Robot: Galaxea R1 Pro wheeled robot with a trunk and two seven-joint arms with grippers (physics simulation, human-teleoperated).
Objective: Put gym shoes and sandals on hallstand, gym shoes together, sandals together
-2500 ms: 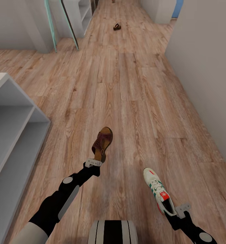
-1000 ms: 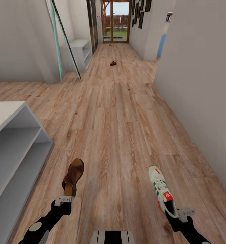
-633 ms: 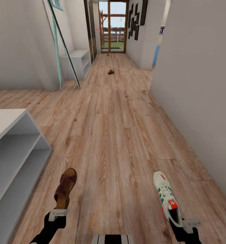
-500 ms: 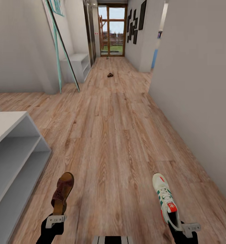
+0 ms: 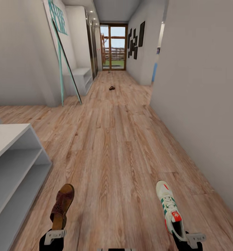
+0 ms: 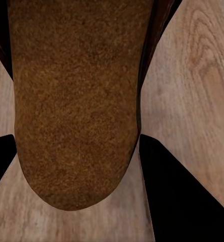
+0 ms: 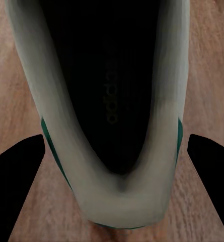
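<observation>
My left gripper [image 5: 54, 233] at the bottom left of the head view is shut on the heel end of a dark brown sandal [image 5: 62, 205], held above the corridor floor [image 5: 116, 146]. In the left wrist view its tan footbed [image 6: 74, 101] sits between the black fingers [image 6: 177, 196]. My right gripper [image 5: 190, 238] is shut on the heel of a white gym shoe [image 5: 168, 206] with green stripes; its dark opening [image 7: 109, 91] shows in the right wrist view. The second sandal [image 5: 111, 88] lies far down the corridor.
A low pale unit [image 5: 10, 139] with two open compartments stands at the near left; I cannot tell whether it is the hallstand. Another low white unit [image 5: 80, 77] stands further along the left wall beside a leaning teal frame [image 5: 60, 62]. A wall [image 5: 200, 104] bounds the right side.
The head view has tilted up, so more of the corridor and the far door shows. Both arms sit lower in the picture, each holding the same shoe as before.
</observation>
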